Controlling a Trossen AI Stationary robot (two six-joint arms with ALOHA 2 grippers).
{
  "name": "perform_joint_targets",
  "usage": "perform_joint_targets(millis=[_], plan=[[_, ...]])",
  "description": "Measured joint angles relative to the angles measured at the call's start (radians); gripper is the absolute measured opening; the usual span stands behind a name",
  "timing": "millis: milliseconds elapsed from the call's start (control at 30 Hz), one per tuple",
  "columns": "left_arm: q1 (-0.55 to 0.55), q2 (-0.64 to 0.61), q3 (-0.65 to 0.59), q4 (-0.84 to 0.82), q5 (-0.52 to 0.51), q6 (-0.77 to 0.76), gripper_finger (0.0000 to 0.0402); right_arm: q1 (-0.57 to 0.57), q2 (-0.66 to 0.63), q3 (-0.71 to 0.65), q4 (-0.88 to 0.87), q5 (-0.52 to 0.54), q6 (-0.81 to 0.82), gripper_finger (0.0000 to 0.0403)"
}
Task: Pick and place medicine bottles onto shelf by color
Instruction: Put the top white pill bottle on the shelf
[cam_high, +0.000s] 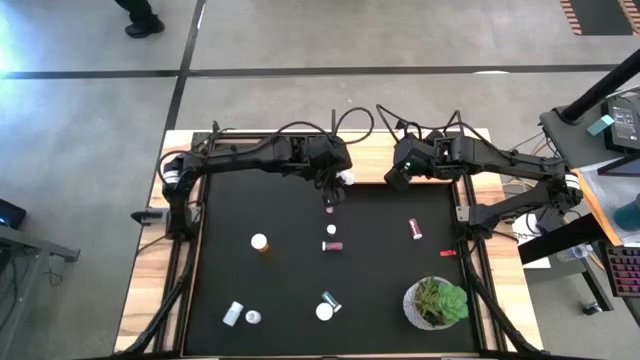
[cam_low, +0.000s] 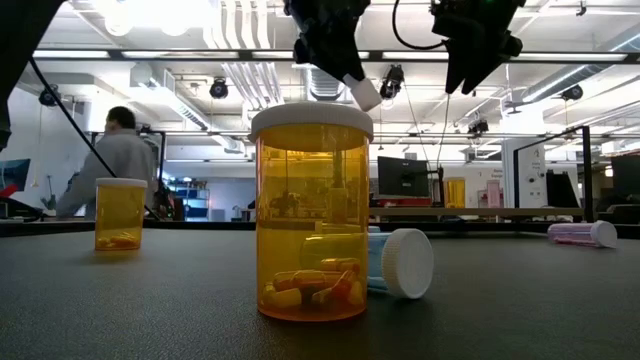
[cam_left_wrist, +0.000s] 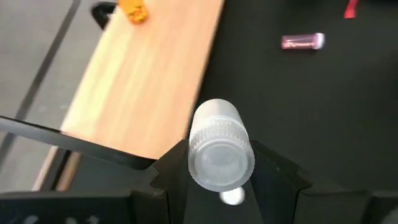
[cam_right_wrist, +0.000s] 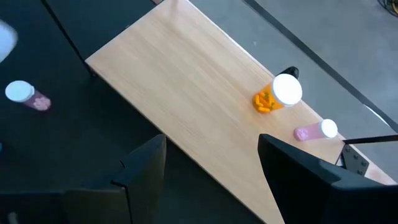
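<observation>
Closest to the low camera stands an upright orange bottle (cam_low: 311, 212) with a white cap, pills heaped in its bottom, on the black mat (cam_high: 380, 290). Just behind it a blue bottle (cam_low: 390, 262) lies on its side. Another orange bottle (cam_low: 120, 213) stands farther back, and a pink bottle (cam_low: 582, 233) lies far off to the other side.

My left gripper (cam_left_wrist: 224, 177) is raised over the far edge of the mat, pinching a white-capped bottle (cam_left_wrist: 217, 146) between its fingers, the cap pointing toward my wrist camera. Beyond it runs the light-wood shelf (cam_left_wrist: 149, 81).

My right gripper (cam_right_wrist: 211, 158) hangs over the shelf with its fingers spread and nothing between them. On the shelf board an orange bottle (cam_right_wrist: 278, 94) stands beside an upright pink bottle (cam_right_wrist: 314, 130).

From above, more bottles are scattered across the mat, and a potted plant (cam_high: 436, 301) sits at its near right corner on the bench (cam_high: 150, 270).
</observation>
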Motion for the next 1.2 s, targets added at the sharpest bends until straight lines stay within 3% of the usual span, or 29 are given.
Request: perform_joint_targets(millis=[133,233,600,1200], plan=[[0.049,0.003,-0.003,-0.004,0.014,0.036,0.0125,0.0,0.0,0.0,0.01,0.0,0.012,0.0244],[0.068,0.003,-0.007,-0.003,0.084,0.036,0.0125,0.0,0.002,0.0,0.04,-0.001,0.013,0.0244],[0.021,0.019,-0.098,0.088,0.135,0.026,0.0125,0.0,0.003,0.0,0.091,-0.003,0.014,0.0244],[-0.037,0.212,-0.108,0.126,0.184,-0.137,0.0125,0.0,0.015,-0.001,0.088,-0.002,-0.011,0.0244]])
